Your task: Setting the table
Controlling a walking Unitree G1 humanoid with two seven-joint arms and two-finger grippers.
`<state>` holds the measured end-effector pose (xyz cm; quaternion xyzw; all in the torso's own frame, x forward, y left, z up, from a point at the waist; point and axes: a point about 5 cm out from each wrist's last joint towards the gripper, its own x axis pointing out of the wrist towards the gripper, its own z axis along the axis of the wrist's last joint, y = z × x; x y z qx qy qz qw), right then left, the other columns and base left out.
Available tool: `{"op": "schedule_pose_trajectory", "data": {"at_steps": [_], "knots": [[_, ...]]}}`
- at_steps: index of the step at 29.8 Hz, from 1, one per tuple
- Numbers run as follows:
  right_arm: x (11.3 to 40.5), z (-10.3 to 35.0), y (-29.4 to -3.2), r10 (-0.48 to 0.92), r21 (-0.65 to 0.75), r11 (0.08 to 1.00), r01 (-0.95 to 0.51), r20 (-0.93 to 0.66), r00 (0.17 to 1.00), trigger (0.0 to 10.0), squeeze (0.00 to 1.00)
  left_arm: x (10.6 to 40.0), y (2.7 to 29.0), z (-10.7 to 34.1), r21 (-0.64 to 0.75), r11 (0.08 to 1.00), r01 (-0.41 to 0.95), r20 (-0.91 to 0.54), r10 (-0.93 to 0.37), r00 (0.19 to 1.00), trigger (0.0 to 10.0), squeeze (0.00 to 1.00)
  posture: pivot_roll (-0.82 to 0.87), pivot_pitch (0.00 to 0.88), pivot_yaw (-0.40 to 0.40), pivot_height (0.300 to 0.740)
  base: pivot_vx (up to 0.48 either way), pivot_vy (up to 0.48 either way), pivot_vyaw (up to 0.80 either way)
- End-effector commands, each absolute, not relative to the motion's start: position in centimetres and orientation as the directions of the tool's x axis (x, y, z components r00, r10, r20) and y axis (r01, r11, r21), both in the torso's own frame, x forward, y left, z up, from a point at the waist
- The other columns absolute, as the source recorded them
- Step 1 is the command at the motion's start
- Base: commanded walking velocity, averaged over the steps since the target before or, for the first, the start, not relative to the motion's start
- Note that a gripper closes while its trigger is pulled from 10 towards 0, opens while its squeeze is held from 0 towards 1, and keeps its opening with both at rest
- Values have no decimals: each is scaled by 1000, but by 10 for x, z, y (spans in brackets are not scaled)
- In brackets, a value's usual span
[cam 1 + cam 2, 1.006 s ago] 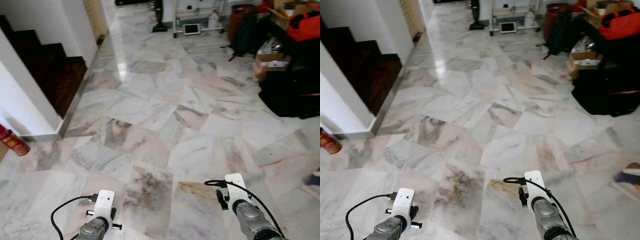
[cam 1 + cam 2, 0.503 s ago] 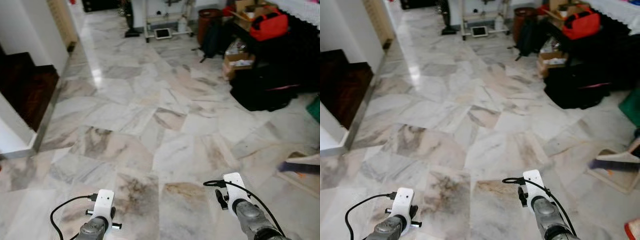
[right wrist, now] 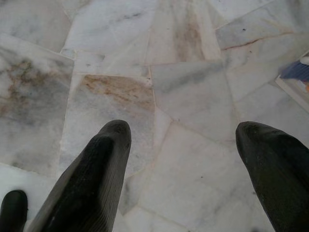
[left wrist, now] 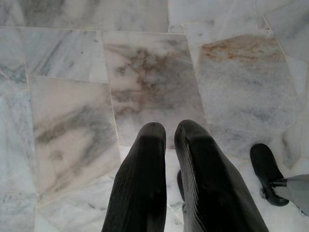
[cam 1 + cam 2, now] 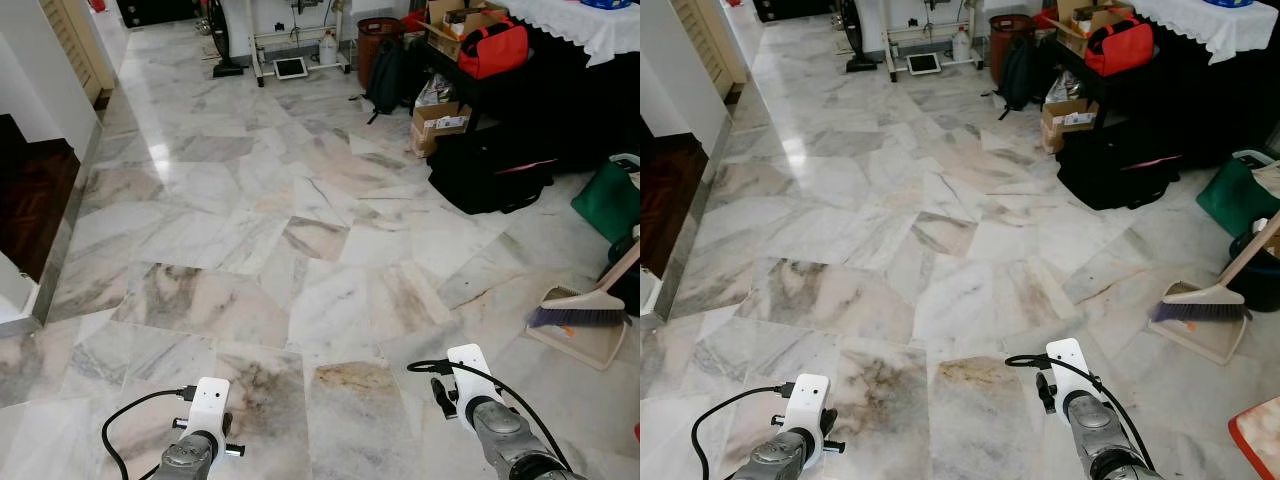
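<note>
A table with a white lace cloth (image 5: 575, 18) stands at the far right, a red bag (image 5: 492, 48) on a dark shelf beside it. Both my arms hang low over the marble floor: left wrist (image 5: 207, 405), right wrist (image 5: 468, 368). In the left wrist view my left gripper (image 4: 170, 133) is shut with nothing between its fingers. In the right wrist view my right gripper (image 3: 183, 130) is open, fingers wide apart over bare tiles. No tableware can be made out.
A broom and dustpan (image 5: 578, 312) lie on the floor to the right, with a green bag (image 5: 608, 200) behind. A black bag (image 5: 490, 170), cardboard box (image 5: 440, 118) and backpack (image 5: 388, 75) crowd the far right. Dark stairs (image 5: 30, 190) sit at left.
The camera has turned to the right: the stairs have slid off to the left, and the table, green bag and broom have come into view. Both arms hang as before.
</note>
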<state>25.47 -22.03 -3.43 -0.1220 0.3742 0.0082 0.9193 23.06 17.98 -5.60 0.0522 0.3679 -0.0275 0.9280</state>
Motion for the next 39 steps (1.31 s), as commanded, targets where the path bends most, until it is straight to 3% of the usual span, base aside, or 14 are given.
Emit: {"op": "schedule_pose_trajectory", "data": {"at_steps": [1, 13, 28, 39], "knots": [[257, -33, -219, -67, -218, 969, -120, -693, 718, 10000, 0, 230, 183, -56, 81, 994, 74, -687, 2, 726, 10000, 0, -49, 27, 50, 740, 0, 0, -525], [256, -34, -219, -52, -190, 975, -114, -698, 714, 10000, 0, 227, 181, -58, 52, 997, 49, -696, 1, 718, 10000, 0, -46, 33, 50, 740, 0, 0, 0], [256, -34, -219, -55, -185, 977, -105, -695, 717, 10000, 0, 228, 182, -58, 53, 997, 53, -702, 0, 712, 10000, 0, -45, 33, 51, 740, 0, 342, 0], [256, -34, -219, -58, -183, 978, -101, -700, 712, 10000, 0, 228, 182, -58, 54, 997, 56, -701, -2, 713, 10000, 0, -46, 32, 54, 740, 0, 417, -749]]}}
